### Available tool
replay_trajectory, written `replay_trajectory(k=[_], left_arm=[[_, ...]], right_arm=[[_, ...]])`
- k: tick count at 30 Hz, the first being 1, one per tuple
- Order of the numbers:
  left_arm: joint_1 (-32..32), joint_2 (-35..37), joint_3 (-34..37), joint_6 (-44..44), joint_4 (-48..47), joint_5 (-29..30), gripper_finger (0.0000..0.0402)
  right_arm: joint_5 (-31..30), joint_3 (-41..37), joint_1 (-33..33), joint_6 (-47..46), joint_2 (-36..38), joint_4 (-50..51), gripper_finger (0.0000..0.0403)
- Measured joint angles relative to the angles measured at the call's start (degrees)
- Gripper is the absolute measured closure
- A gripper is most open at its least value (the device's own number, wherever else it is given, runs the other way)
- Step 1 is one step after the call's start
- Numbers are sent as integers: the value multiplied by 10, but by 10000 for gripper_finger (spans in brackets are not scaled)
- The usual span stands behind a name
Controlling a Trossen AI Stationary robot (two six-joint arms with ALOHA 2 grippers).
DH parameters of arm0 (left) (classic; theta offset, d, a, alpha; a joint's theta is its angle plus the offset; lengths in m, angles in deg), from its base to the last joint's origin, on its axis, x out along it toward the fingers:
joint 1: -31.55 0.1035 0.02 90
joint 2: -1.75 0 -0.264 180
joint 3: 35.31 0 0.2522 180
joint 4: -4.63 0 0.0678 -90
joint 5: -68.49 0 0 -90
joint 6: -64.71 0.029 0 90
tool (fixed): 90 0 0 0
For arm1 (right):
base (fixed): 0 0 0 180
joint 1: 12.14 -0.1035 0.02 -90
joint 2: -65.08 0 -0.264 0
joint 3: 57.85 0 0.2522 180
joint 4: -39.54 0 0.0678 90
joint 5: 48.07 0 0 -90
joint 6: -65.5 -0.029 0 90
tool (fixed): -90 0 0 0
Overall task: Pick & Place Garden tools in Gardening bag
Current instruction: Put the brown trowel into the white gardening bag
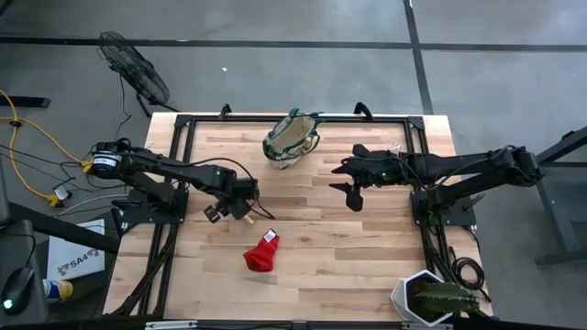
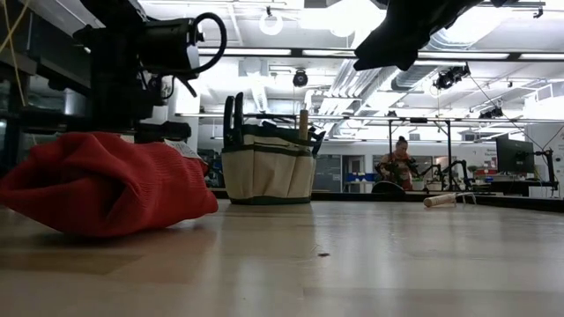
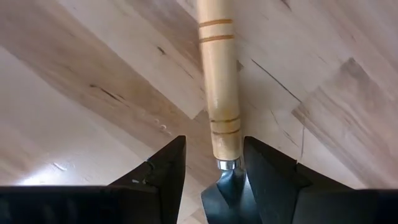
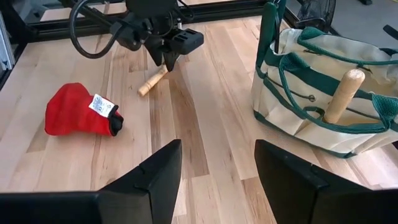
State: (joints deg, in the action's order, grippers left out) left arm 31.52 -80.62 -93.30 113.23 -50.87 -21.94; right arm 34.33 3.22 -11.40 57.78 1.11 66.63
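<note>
So the bag [image 1: 292, 139] sits at the far edge of the table [image 1: 367, 257], already holding one tool. The red glove [image 1: 261, 254] lies well in front of it, toward my left side. My right gripper [image 4: 214, 177] hovers just beside the bag, fingers spread, holding nothing. My left gripper [image 3: 214, 171] is down between bag and glove, fingers straddling the wooden-handled trowel [image 3: 219, 87] where handle meets metal; can't tell if they're touching yet. Grab step, I reckon. Next: squeeze, lift, carry to the bag.
</note>
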Motion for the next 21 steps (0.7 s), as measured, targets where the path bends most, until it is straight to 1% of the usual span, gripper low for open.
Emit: replay_trajectory(k=[5, 10, 17, 21], left_arm=[[0, 0, 3, -7, 5, -5, 245], [0, 0, 28, -5, 20, -11, 245], [0, 2, 58, -38, 67, -17, 246], [0, 2, 61, -42, 71, -17, 268]], right_arm=[[0, 0, 0, 0, 0, 0, 208], [0, 0, 0, 0, 0, 0, 208], [0, 0, 0, 0, 0, 0, 208], [0, 0, 0, 0, 0, 0, 208]])
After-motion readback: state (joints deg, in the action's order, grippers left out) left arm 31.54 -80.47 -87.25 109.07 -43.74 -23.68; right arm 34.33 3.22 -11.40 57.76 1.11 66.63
